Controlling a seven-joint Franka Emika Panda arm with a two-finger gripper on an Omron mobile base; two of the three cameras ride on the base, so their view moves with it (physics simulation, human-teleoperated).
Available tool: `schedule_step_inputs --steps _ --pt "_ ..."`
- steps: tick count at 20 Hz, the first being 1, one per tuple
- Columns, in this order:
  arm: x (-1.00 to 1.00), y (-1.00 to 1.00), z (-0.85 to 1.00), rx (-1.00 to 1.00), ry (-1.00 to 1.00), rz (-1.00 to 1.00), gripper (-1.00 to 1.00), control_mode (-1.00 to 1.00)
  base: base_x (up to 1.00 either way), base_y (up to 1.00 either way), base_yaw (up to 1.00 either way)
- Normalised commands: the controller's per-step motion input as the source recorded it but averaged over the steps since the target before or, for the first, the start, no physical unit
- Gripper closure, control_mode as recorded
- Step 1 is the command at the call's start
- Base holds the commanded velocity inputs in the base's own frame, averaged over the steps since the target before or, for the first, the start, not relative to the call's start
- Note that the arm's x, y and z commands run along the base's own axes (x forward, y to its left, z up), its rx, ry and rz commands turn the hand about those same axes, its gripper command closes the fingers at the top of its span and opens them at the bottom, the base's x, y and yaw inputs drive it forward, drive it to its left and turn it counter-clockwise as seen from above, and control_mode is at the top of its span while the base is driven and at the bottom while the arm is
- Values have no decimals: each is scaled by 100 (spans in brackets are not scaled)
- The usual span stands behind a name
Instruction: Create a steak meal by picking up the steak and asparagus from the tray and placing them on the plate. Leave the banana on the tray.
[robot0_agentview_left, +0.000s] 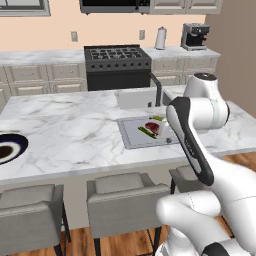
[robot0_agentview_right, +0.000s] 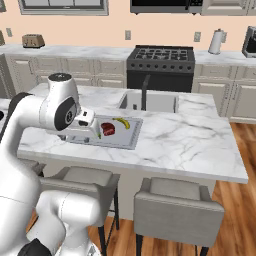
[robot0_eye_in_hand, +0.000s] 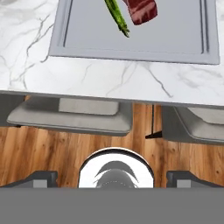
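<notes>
The light-grey tray (robot0_agentview_left: 131, 136) lies on the marble island in front of the sink. On it are the dark-red steak (robot0_agentview_right: 108, 129), the thin green asparagus (robot0_agentview_right: 99, 134) just beside it, and the yellow banana (robot0_agentview_right: 121, 122) behind them. In the hand view the steak (robot0_eye_in_hand: 142, 9) and asparagus (robot0_eye_in_hand: 117, 17) sit at the top, on the tray (robot0_eye_in_hand: 175, 43). My gripper (robot0_eye_in_hand: 113, 178) is open and holds nothing; it hangs above the counter's near edge, short of the tray. The hand (robot0_agentview_right: 86, 119) hovers in front of the tray's middle. The plate (robot0_agentview_left: 15, 141) rests far left on the island.
A sink (robot0_agentview_left: 140, 99) with a dark faucet (robot0_agentview_left: 157, 88) lies right behind the tray. Grey stools (robot0_agentview_left: 127, 197) stand under the island's near edge, above wooden floor. My own arm (robot0_agentview_left: 192, 145) covers the tray's right end in the left base view. A stove (robot0_agentview_left: 117, 62) stands at the back wall.
</notes>
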Motion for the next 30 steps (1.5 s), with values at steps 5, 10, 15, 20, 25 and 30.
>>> schedule_step_inputs --steps 5,10,15,20,25,30 --pt "-10 0 4 0 -4 0 -100 -100 0 0 0" --pt "0 0 2 0 -1 0 -100 -100 0 0 0" --pt "0 9 0 0 0 0 -100 -100 0 0 0" --pt "0 0 0 0 0 0 -100 100 -29 40 1" --pt "0 0 0 0 0 0 -100 100 -38 67 1" --pt "0 0 0 0 0 0 -100 100 -7 77 0"
